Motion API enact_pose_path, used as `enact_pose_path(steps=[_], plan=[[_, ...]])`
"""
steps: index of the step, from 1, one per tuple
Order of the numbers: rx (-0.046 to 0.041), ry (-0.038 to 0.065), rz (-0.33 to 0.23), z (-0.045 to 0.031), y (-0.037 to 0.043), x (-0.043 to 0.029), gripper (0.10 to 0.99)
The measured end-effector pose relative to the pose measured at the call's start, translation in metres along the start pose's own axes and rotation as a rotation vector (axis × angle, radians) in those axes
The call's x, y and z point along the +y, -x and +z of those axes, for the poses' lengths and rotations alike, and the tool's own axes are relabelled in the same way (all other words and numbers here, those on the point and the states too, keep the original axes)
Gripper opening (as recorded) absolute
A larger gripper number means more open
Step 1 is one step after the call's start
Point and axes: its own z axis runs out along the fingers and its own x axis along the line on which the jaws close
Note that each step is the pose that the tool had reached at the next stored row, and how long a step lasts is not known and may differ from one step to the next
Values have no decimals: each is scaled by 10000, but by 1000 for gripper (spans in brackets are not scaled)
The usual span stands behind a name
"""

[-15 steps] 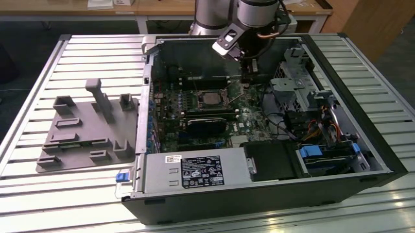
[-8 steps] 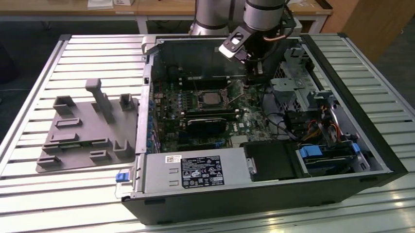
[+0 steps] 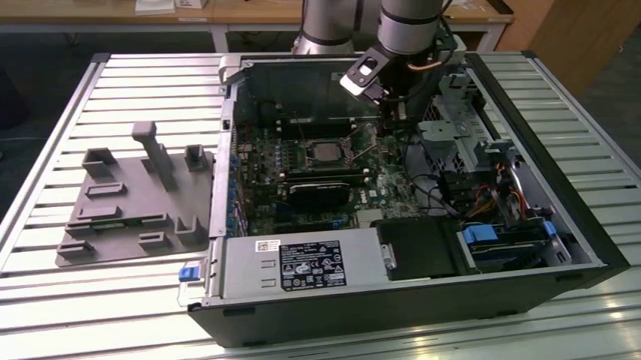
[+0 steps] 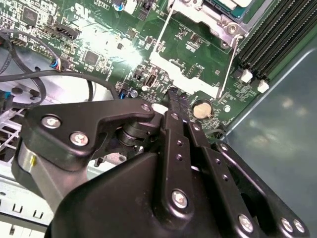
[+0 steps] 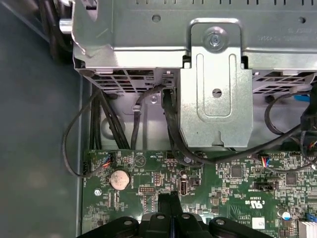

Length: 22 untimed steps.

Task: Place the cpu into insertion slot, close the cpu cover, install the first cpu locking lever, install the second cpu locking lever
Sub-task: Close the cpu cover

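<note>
A slatted metal table point(image 3: 130, 82) carries an open computer case point(image 3: 401, 307) lying on its side, with a grey moulded fixture tray point(image 3: 120, 225) on the exterior view's left. The arm reaches down into the case and its gripper point(image 4: 174, 94) hangs low over the green motherboard point(image 4: 99, 29); its black fingers are drawn together with nothing visible between them. The cpu point(image 3: 326, 152), pale and flat, sits in the insertion slot point(image 4: 223, 22), whose silver rim is bright against the board. What reads as the cpu cover point(image 4: 185, 69) stands swung up and not yet down: a thin, glossy steel frame with green showing through its window, and its free edge just beside the fingertips. Closing that cover looks like the step in hand. Done well, it means pressing squarely on the middle of the free edge and following the hinge's arc; sheet this thin will likely flex or twist under an off-centre push. The tips should keep off the coin cell point(image 4: 200, 109) close by and the long black memory slots point(image 4: 267, 44) beyond.
</note>
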Motion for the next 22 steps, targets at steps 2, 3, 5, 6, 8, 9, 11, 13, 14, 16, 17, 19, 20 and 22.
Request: enact_pose_path(steps=[2,3,5,6,8,9,11,13,14,16,17,19,20,22], plan=[[0,-1,1,0,0,0,106],[0,-1,1,0,0,0,106],[1,-1,0,1,0,0,106],[1,-8,0,1,0,0,106],[1,-162,2,3,0,1,106],[-1,-315,5,4,-1,2,106],[-6,-617,9,7,0,4,106],[-12,-912,13,10,0,6,106],[-13,-1046,16,11,0,7,106],[-16,-1297,20,14,0,7,106],[-18,-1373,21,14,0,7,106],[-20,-1387,22,14,0,7,106],[-19,-1390,22,14,0,7,106],[-18,-1397,21,14,0,7,106]])
